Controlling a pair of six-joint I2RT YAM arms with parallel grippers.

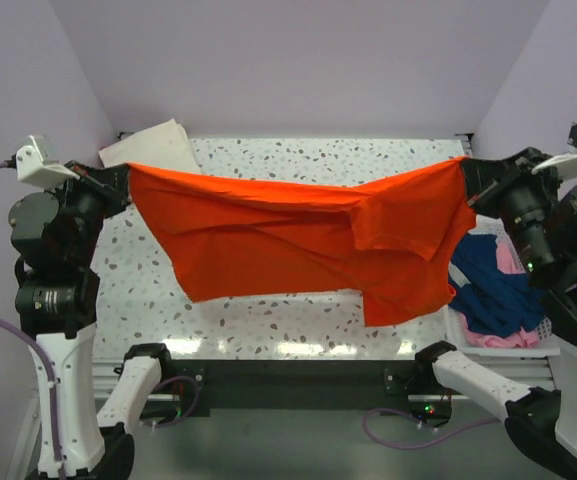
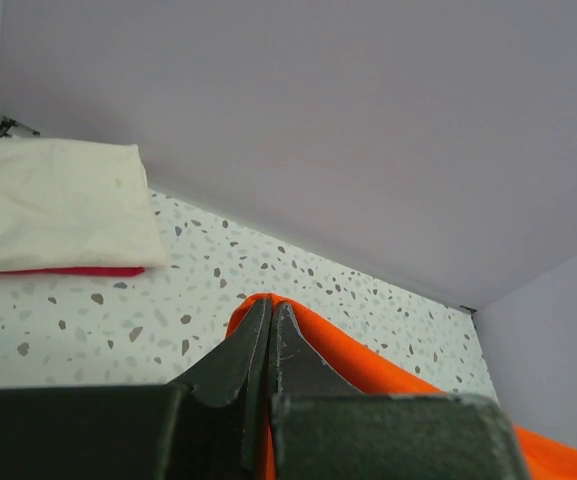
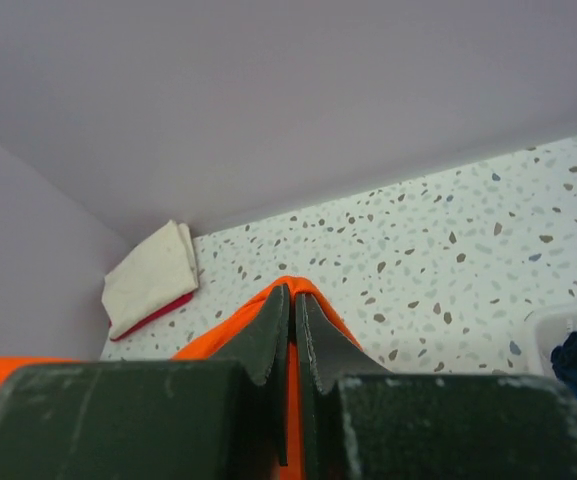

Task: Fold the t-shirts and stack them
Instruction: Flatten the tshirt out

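Speckled table [image 1: 298, 160], lilac walls [image 1: 298, 60] | top: orange t-shirt [image 1: 268, 240], wrinkled, hangs stretched above the table between left gripper [image 1: 126, 185] and right gripper [image 1: 465, 172]; basket [image 1: 513, 348] with blue and pink clothes [image 1: 490, 288] at right | left wrist: fingers pressed together on the orange edge; cream folded shirt [image 2: 53, 200] lies on a red one [image 2: 88, 271] | right wrist: fingers clamped on orange cloth; the stack shows in the far corner.

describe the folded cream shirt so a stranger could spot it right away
Start at the speckled table and go to its far left corner. The cream shirt lies there folded flat on a red garment, unlike the orange t-shirt stretched in mid-air.
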